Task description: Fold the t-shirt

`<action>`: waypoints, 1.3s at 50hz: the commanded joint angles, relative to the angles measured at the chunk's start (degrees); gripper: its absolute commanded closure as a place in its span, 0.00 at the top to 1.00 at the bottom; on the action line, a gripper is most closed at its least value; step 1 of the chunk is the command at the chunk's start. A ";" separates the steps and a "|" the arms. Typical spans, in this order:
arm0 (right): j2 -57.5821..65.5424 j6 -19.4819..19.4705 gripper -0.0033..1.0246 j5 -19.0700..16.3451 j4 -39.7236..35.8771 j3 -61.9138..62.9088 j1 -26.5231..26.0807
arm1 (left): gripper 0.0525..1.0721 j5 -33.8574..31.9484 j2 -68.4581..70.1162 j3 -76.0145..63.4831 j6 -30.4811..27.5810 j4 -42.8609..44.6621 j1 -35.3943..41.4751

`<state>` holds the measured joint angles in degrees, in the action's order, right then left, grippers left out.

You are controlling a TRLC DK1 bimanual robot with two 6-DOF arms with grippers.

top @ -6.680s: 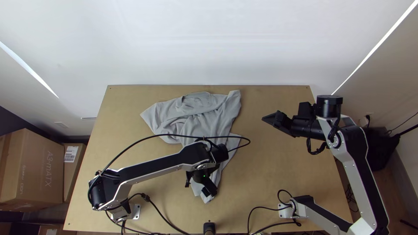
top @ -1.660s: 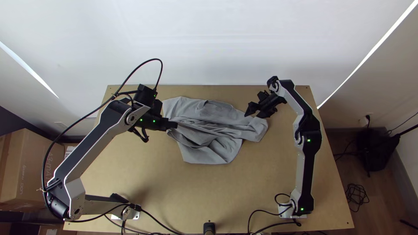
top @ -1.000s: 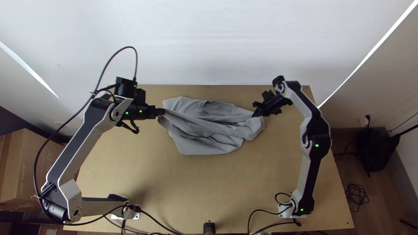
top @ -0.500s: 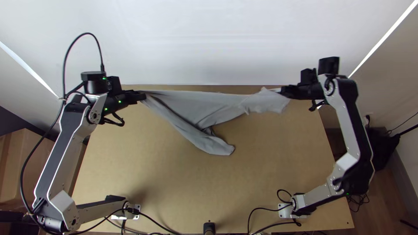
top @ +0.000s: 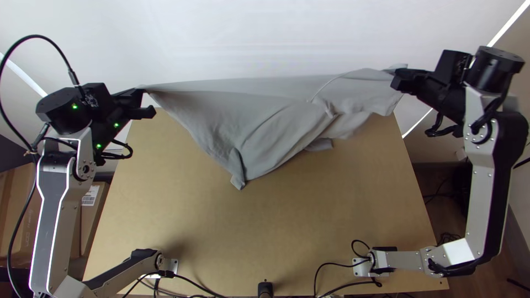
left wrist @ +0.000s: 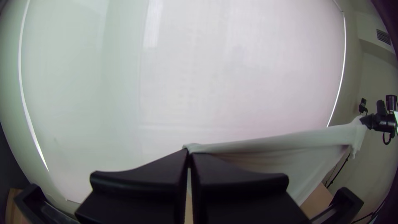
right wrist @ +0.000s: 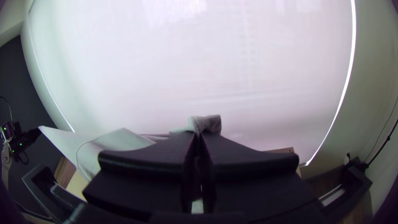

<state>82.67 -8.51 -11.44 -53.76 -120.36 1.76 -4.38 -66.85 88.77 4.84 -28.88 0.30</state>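
Left gripper (top: 141, 92) closed tight on t-shirt (top: 243, 113)

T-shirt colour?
Plain grey t-shirt; shows best in the top view.

T-shirt (top: 237, 113) over table (top: 331, 221), boxes (top: 11, 193) at left

Top view: mounted high over the near edge of the table (top: 276, 232), aimed steeply down, farther from the left tool (top: 141, 92) and right tool (top: 395, 78) than either wrist camera. Left wrist view: close behind the left tool, facing along it toward the pale wall (top: 265, 33). Right wrist view: close behind the right tool, likewise facing the wall. Shared by all views: both tools, the wall, and the T-shirt (top: 248, 116) between the tools.
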 commanded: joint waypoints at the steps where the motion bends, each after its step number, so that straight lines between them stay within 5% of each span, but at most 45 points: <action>1: -3.57 -3.26 0.02 3.71 3.57 -2.16 -2.64 | 0.02 1.83 2.51 3.60 -1.59 1.73 -3.11; 24: -16.40 -4.67 0.02 4.76 7.00 -2.96 -1.23 | 0.02 1.31 11.21 4.30 -5.10 8.84 -12.78; 40: -29.94 -7.57 0.02 4.15 5.86 1.44 7.38 | 0.02 1.22 22.99 3.34 0.78 7.17 -12.34; 58: -36.00 -11.44 0.02 -9.12 -4.87 0.91 8.08 | 0.02 -0.72 27.30 11.51 9.84 -8.82 -6.62; 65: -37.15 -12.58 0.02 -11.59 -9.35 6.01 8.08 | 0.02 -3.88 29.50 7.91 11.86 -16.03 -6.54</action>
<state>47.27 -18.96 -22.06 -61.95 -118.26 9.74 -7.57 -39.38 98.56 13.98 -42.78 -6.48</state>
